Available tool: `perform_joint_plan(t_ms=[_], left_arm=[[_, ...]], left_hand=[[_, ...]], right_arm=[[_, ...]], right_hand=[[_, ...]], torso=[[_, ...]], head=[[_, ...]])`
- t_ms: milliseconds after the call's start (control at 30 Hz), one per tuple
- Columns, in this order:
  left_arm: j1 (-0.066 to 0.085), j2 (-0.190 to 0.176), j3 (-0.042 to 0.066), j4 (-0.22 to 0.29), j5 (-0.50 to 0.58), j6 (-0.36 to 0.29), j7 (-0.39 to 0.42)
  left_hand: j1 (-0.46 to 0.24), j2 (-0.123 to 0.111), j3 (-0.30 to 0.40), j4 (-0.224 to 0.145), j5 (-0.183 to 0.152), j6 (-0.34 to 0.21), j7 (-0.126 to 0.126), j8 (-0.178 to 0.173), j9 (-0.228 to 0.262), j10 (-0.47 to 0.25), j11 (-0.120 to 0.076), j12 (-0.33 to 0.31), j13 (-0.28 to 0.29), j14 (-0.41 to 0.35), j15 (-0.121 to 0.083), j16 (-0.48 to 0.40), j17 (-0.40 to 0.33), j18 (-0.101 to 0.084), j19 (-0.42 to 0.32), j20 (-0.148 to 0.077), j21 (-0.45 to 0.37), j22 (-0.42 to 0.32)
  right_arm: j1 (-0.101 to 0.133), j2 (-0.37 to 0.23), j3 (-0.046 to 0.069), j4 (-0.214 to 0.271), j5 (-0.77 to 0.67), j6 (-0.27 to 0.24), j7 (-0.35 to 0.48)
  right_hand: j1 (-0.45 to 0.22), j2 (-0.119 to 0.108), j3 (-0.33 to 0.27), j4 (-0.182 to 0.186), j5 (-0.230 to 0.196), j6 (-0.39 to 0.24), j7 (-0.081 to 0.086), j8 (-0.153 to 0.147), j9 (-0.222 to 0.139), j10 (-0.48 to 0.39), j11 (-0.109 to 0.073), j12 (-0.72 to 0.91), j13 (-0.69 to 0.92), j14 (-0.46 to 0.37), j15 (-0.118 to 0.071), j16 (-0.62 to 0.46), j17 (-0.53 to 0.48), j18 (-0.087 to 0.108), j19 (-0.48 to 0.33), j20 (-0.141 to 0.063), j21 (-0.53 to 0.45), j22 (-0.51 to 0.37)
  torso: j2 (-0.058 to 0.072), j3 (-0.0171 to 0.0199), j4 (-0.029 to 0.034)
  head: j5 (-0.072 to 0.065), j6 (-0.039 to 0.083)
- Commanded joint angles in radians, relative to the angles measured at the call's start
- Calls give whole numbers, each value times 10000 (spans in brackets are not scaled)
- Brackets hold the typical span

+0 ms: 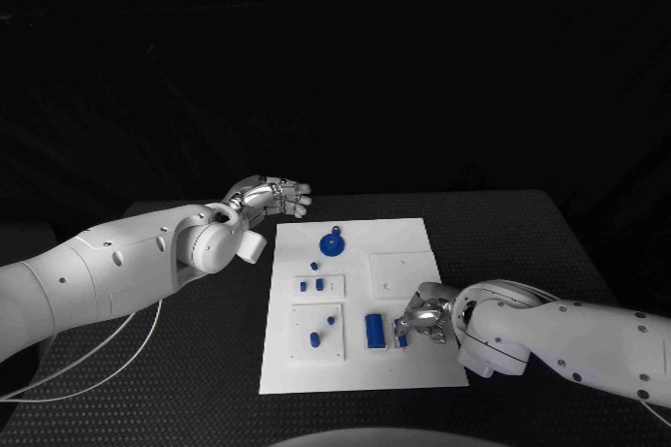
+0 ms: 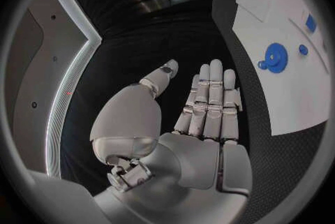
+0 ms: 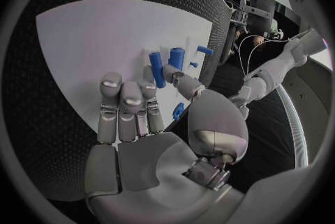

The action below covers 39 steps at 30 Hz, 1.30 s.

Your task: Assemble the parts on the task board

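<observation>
The task board (image 1: 399, 263) looks like smooth, matt white plastic, and the blue gear (image 1: 333, 243) and blue cylinder (image 1: 375, 331) on it look like matt plastic too. The table (image 1: 518, 234) is covered in a black, finely textured, cloth-like mat. The left hand (image 2: 199, 123) and right hand (image 3: 139, 123) have a satin silver metallic finish; the arms' shells are glossy white plastic.

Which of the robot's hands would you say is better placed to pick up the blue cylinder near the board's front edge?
Probably the right hand: it hovers beside the blue cylinder, while the left hand sits off the task board.
</observation>
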Motion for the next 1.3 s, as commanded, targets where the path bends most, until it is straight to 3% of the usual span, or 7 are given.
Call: perform_joint_plan(t_ms=[33,467,1300], left_arm=[[7,10,5,28,-26,176,63],[7,2,5,37,-26,194,43],[7,12,5,31,-35,232,23]], left_hand=[[-89,-12,14,58,-9,-87,8,47,-11,-78,-11,24,-18,37,11,-67,19,89,14,33,-56,16],[-92,-12,11,64,-11,-92,9,47,-12,-81,-10,23,-19,37,12,-79,32,88,14,33,-64,22],[-95,-14,8,74,-15,-98,11,47,-13,-86,-7,22,-23,35,15,-103,58,87,13,35,-79,35]], right_arm=[[-21,60,-10,-51,67,229,46],[-23,95,-15,-97,110,495,-98],[-24,100,-16,-51,64,424,-76]], right_hand=[[141,298,-62,7,-90,67,-1,2,-55,126,-50,-13,18,52,-37,-1,-12,262,71,-31,27,-1],[-112,192,-209,60,-493,62,2,-30,-58,103,-48,-28,41,51,-45,-12,-33,262,80,-37,-3,-31],[-255,144,-336,76,-526,80,-3,-39,-57,102,-53,-27,58,54,-52,-9,-38,262,94,-43,-6,-41]], torso=[[2,-2,3],[-2,5,-13],[-1,0,-7]], head=[[15,-12],[79,-63],[97,-64]])
